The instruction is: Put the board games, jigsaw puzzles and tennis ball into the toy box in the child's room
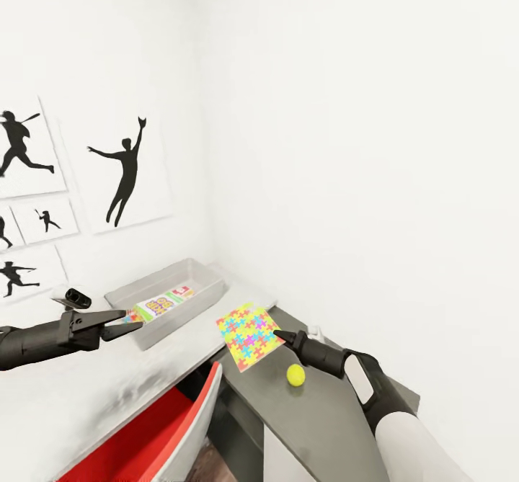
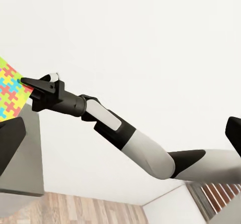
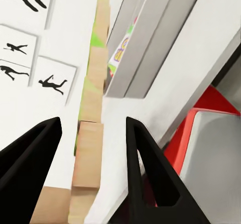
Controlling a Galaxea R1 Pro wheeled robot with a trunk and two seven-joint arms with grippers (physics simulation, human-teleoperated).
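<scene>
A jigsaw puzzle (image 1: 247,333) hangs tilted above the join of the white table (image 1: 86,388) and the lower dark-grey cabinet (image 1: 317,413). My right gripper (image 1: 278,336) is shut on its near corner. In the right wrist view the puzzle (image 3: 91,133) runs edge-on between the fingers. The light-grey toy box (image 1: 205,291) sits at the table's far end with a board game (image 1: 162,302) lying inside. The tennis ball (image 1: 295,375) rests on the cabinet under my right forearm. My left gripper (image 1: 130,321) hovers open beside the box's near-left corner, holding nothing.
A red chair (image 1: 158,431) is tucked under the table's front edge. White walls close the corner behind the box, with baseball-player silhouette pictures (image 1: 126,172) on the left wall. The left wrist view shows my right arm (image 2: 130,143) holding the puzzle (image 2: 7,93).
</scene>
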